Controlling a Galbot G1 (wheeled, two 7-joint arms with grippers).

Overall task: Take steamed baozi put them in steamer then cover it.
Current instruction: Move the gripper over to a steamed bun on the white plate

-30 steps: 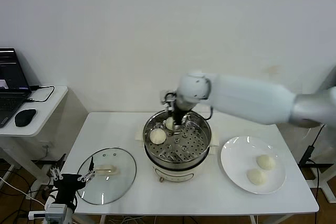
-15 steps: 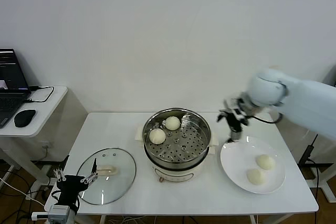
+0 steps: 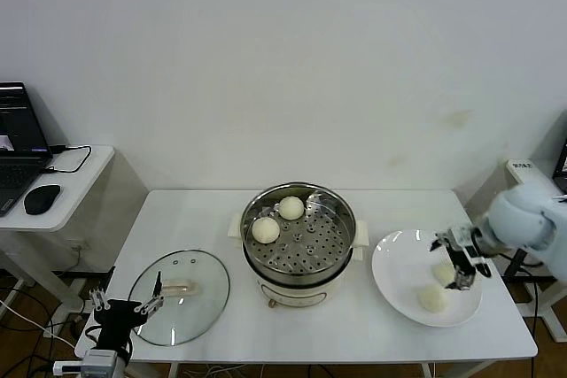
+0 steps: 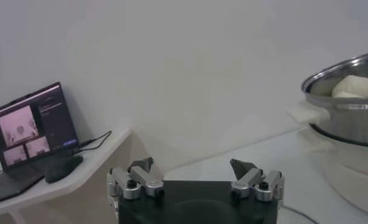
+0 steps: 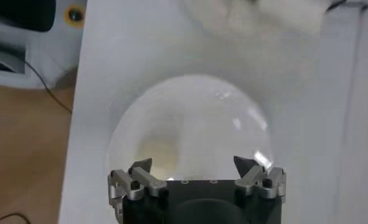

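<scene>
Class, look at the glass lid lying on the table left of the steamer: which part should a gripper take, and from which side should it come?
Probably the cream handle at the centre of the glass lid. The lid lies flat, handle up, and its thin rim sits against the table, so coming from straight above and closing across the handle's narrow sides seems best. The open left gripper is beside it.

Four steamed baozi (image 3: 266,230) are counted, with one steamer (image 3: 341,258), one plate (image 3: 397,279) and one glass lid (image 3: 199,312).
</scene>
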